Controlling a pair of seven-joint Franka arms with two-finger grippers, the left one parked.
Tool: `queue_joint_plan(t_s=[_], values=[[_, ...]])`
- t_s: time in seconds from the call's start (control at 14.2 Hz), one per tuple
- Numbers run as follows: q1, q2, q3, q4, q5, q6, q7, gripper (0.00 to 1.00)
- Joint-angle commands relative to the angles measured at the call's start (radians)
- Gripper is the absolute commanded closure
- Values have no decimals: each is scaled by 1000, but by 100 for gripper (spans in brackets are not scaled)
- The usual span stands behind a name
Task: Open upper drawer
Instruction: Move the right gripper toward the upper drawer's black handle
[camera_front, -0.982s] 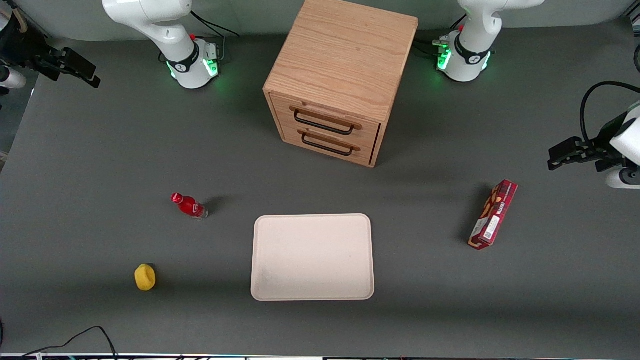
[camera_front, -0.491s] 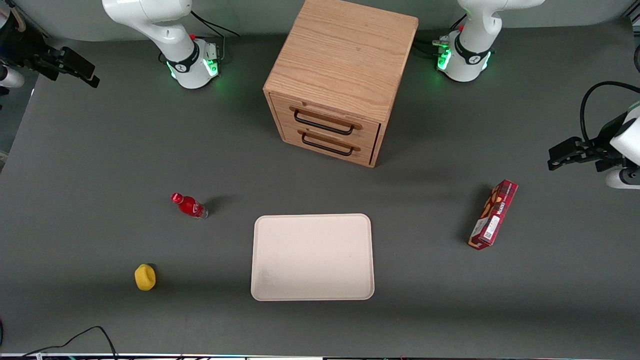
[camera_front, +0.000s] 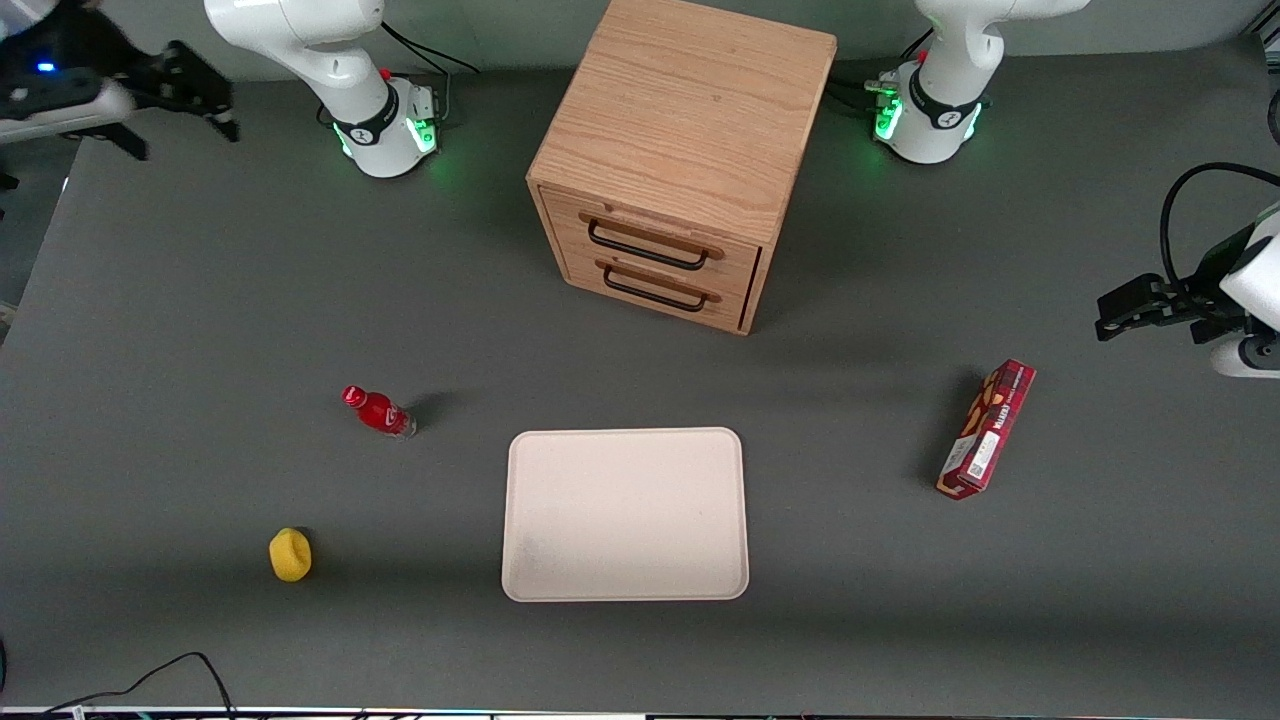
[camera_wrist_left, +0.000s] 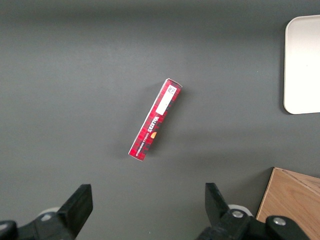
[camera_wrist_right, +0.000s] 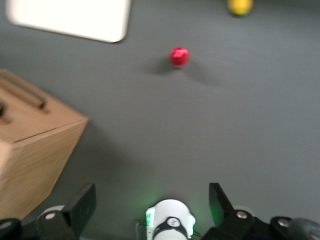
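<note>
Landmark: oak cabinet (camera_front: 680, 150), standing on the grey table (camera_front: 200, 300) at the edge farthest from the front camera, between the 2 arm bases.

Upper drawer (camera_front: 650, 240) is the higher of 2 in the cabinet's front, flush with the face, fully closed. Contents not visible. Its black bar handle (camera_front: 648, 250) runs level along the drawer front, long axis parallel to the cabinet's front edge. The drawer front faces the front camera, turned slightly toward the working arm's end. Lower drawer (camera_front: 660, 287) also closed, same handle.

Cream tray (camera_front: 625, 515) lies in front of the cabinet, nearer the camera, with nothing in it.

Gripper (camera_front: 185, 90) hangs in the air well apart from the cabinet, toward the working arm's end, well above the cabinet top. Fingers (camera_wrist_right: 82, 205) spread wide, holding nothing.

Red bottle (camera_front: 378, 411) and yellow object (camera_front: 290, 554) sit in front of the cabinet toward the working arm's end. Red box (camera_front: 986, 428) lies toward the parked arm's end.
</note>
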Motion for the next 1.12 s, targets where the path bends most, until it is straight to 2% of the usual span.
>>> queue_joint_plan(t_s=[0.0,0.21,0.42,0.84,0.98,1.05], values=[[-1,125,85,92,131,-13,-42,0],[0,248,161,151,281,-6,-58,0],[2,372,248,186,315,42,-146,0],[8,602,437,187,294,262,-160,0],[11,659,472,189,257,311,-160,0],[9,686,507,188,215,353,-160,0]])
